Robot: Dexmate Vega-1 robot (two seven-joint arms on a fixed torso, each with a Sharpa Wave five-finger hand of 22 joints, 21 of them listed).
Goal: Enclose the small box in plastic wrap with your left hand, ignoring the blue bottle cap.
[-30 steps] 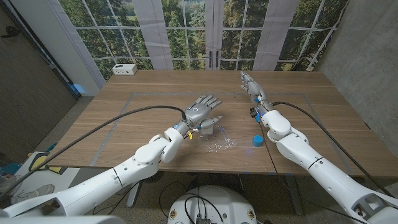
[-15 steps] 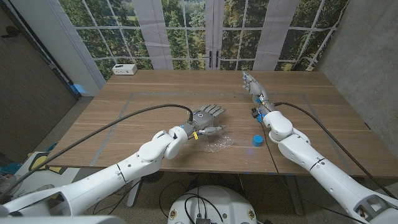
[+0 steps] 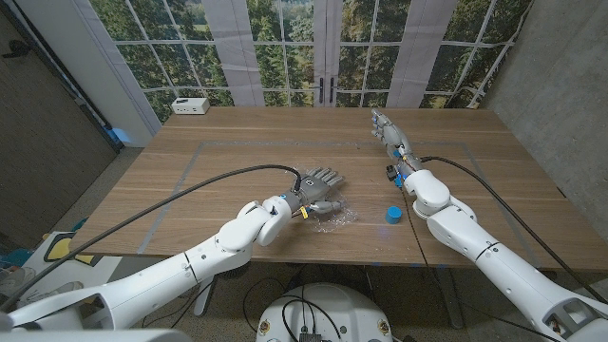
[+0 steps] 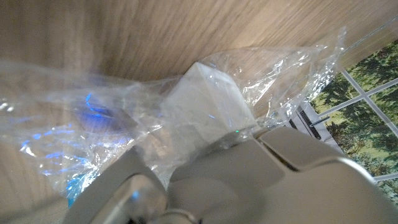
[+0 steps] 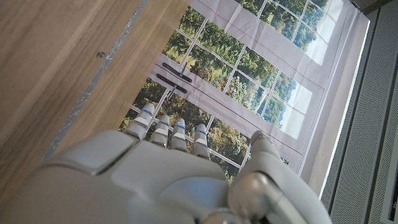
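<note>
Left hand (image 3: 318, 180) sits over the plastic wrap (image 3: 334, 218), a little left of table (image 3: 218, 152) centre and toward the near edge. Back of the hand faces up, fingers stretched out side by side toward the right, slightly apart. Can't tell from the head view whether the thumb side pinches film. In the left wrist view the small box (image 4: 205, 99) shows as a pale block under crumpled wrap (image 4: 93, 118), just past the hand (image 4: 249, 180); film already lies over its top and trails onto the wood on both sides.

My read: step in hand is folding or pressing loose film around the box, wrap part done. To do it well:
- press down lightly so the box doesn't skate on the wood
- sweep loose film from the far side over and tuck it under an edge, 1 side at a time
- keep fingers together while sweeping, spread fingers snag thin film
- pull slowly, the film bunches and lifts the light box easily

Blue bottle cap (image 3: 392, 216) sits just right of the wrap, apart from it. Keep the sweep from dragging film onto it.

Right hand (image 3: 384, 126) is far right, well away, fingers straight and close together, holding nothing. Leave it parked.
</note>
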